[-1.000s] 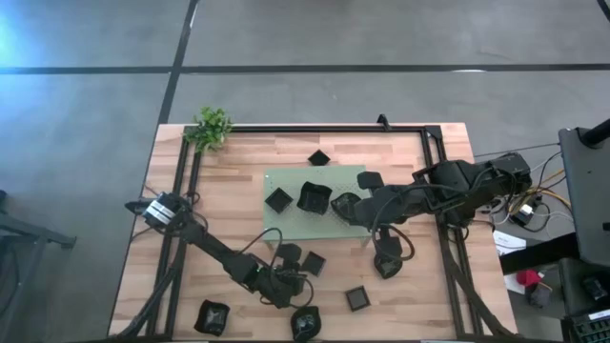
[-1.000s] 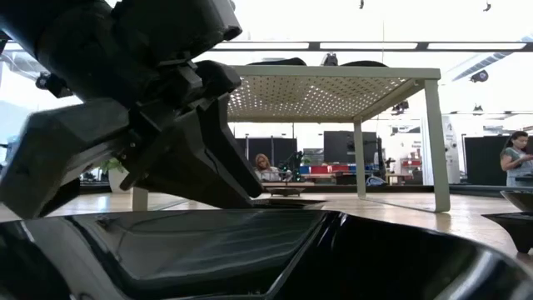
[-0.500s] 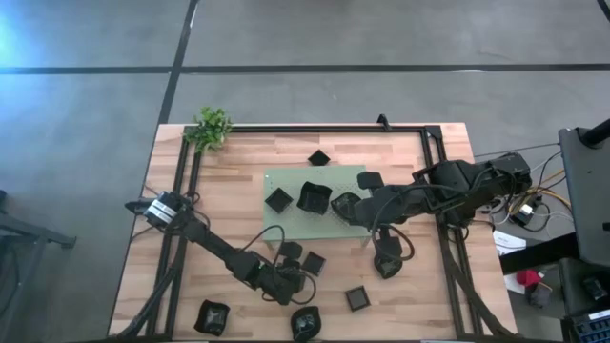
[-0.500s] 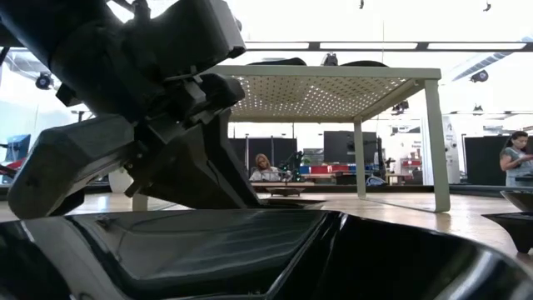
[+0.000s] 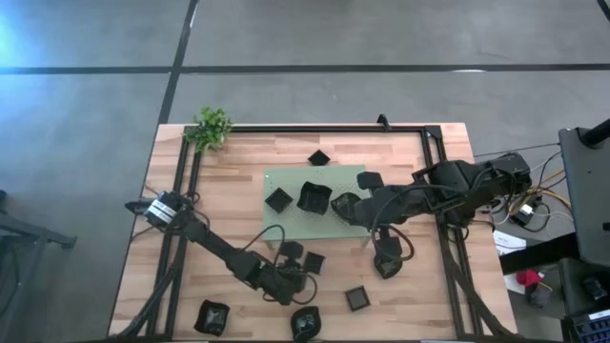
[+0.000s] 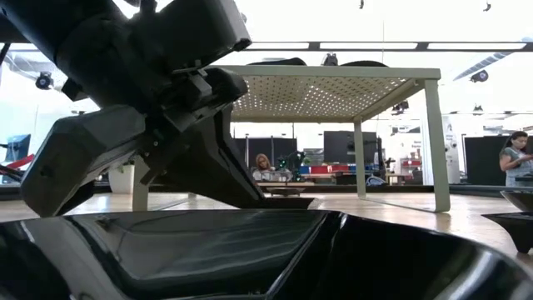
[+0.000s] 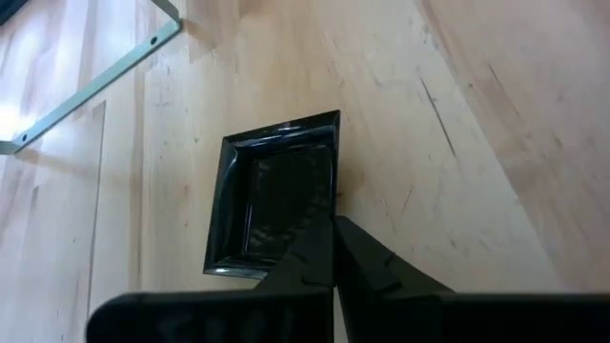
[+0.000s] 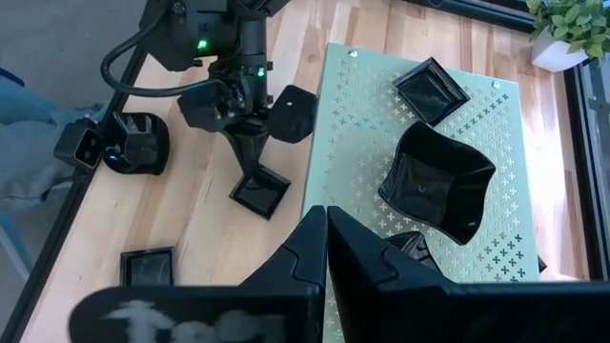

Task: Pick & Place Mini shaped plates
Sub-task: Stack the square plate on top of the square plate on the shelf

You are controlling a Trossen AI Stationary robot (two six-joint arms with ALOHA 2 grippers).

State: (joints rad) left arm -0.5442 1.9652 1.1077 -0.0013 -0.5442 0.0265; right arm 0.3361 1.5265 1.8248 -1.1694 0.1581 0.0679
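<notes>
Several glossy black mini plates show. Three sit on the light green perforated mat [image 5: 315, 202], which stands on legs [image 6: 333, 83]; others lie on the wood around it. My left gripper [image 7: 334, 229] is near the table's front, at a small square plate [image 5: 313, 262] [image 7: 276, 195], and is shut. That plate lies flat on the table. My right gripper [image 8: 326, 224] hovers shut over the mat's right part, beside a plate [image 5: 345, 205], holding nothing that I can see. My left gripper has the square plate's side rim [image 7: 335, 205], close to a corner, running into the line between its two shut fingers, one finger [image 7: 310, 252] over the plate's inside and one outside. The fingers slant down from the table's left. The plate's bottom rests on the wood.
A leafy plant [image 5: 212, 127] stands at the far left corner. Black rails [image 5: 176, 219] frame the table. Another plate [image 5: 291, 252] lies just beside the held one, and more lie along the near edge [image 5: 212, 316] [image 5: 305, 324] [image 5: 356, 298]. One big plate fills the low view's foreground [image 6: 250, 250].
My left arm has edged a little toward the table's right, closer over the square plate. Only the square plate has moved slightly, and my right arm has kept still.
</notes>
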